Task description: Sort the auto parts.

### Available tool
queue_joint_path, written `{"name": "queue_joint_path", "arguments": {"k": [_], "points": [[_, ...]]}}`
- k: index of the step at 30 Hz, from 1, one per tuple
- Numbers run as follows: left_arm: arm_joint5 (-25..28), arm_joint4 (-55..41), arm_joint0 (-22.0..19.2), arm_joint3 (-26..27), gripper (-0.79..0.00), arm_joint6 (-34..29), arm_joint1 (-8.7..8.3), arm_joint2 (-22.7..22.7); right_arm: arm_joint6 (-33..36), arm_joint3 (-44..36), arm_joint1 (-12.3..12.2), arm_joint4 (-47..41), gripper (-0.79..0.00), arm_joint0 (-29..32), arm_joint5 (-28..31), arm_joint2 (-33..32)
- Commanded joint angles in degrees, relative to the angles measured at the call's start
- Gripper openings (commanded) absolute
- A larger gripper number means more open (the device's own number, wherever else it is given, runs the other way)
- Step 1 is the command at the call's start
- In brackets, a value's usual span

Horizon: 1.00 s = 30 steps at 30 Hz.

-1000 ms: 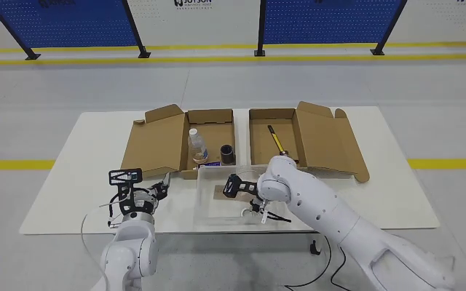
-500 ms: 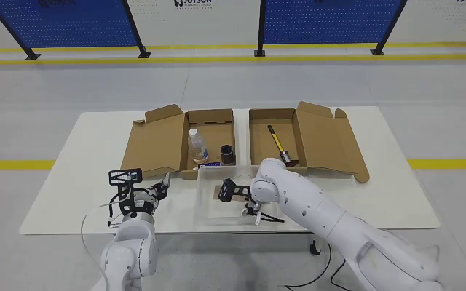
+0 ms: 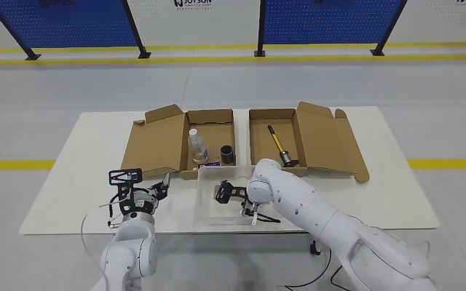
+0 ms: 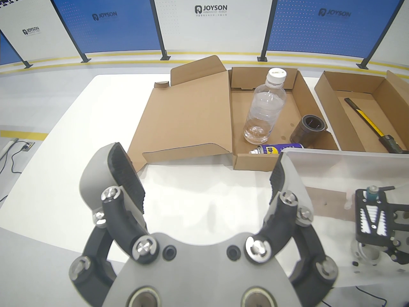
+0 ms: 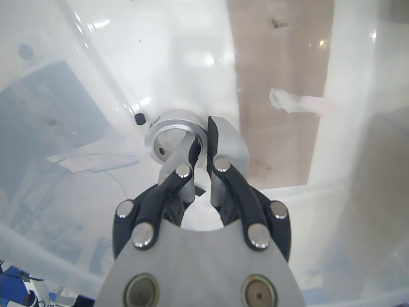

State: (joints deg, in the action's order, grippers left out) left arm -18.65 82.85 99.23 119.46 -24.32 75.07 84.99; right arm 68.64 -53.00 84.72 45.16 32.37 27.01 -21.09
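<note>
Pinches the metal collar (image 5: 151, 137) by its wall in the clear bin (image 5: 96, 65) with the right gripper (image 5: 201, 148), likely for lifting out; holds the left gripper (image 4: 198, 158) open, idle, near left.

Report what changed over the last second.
The right gripper slid leftward in the top view, farther into the bin, and now pinches the ring by its wall. The left gripper stayed open and still; the bottle and hammer did not move.
</note>
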Motion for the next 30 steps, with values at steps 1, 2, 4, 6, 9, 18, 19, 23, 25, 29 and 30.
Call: {"name": "queue_joint_path", "arguments": {"k": [1, 2, 4, 6, 9, 18, 19, 23, 25, 29, 30], "points": [[0.0, 0.0, 0.0, 0.0, 0.0, 0.0, 0.0, 0.0, -0.3, -0.2, 0.1, -0.1, -0.785, -0.2, -0.1, -0.3], [0.0, 0.0, 0.0, 0.0, 0.0, 0.0, 0.0, 0.0, -0.5, -0.4, 0.1, -0.3, -0.785, -0.3, -0.2, -0.6], [0.0, 0.0, 0.0, 0.0, 0.0, 0.0, 0.0, 0.0, -1.2, -1.2, -0.1, -0.6, -0.785, -0.4, -0.6, -1.5], [0.0, 0.0, 0.0, 0.0, 0.0, 0.0, 0.0, 0.0, -1.9, -2.4, -0.7, -0.9, -0.785, -0.4, -0.8, -2.8], [0.0, 0.0, 0.0, 0.0, 0.0, 0.0, 0.0, 0.0, -3.0, -5.1, -2.1, -1.2, -0.785, 0.2, -0.9, -5.5], [0.0, 0.0, 0.0, 0.0, 0.0, 0.0, 0.0, 0.0, -5.7, -19.2, -8.7, -3.2, -0.785, 7.9, 0.4, -18.7], [0.0, 0.0, 0.0, 0.0, 0.0, 0.0, 0.0, 0.0, -6.1, -21.0, -9.4, -3.9, -0.785, 9.3, 0.8, -20.4], [0.0, 0.0, 0.0, 0.0, 0.0, 0.0, 0.0, 0.0, -8.9, -25.7, -11.9, -6.8, -0.785, 15.0, 2.6, -27.1], [0.0, 0.0, 0.0, 0.0, 0.0, 0.0, 0.0, 0.0, -11.3, -26.4, -12.7, -10.2, -0.785, 17.5, 4.7, -30.0], [0.0, 0.0, 0.0, 0.0, 0.0, 0.0, 0.0, 0.0, -13.8, -27.2, -13.9, -13.1, -0.785, 20.5, 7.0, -33.6], [0.0, 0.0, 0.0, 0.0, 0.0, 0.0, 0.0, 0.0, -14.3, -27.4, -14.1, -13.8, -0.785, 21.1, 7.5, -34.2]]}}
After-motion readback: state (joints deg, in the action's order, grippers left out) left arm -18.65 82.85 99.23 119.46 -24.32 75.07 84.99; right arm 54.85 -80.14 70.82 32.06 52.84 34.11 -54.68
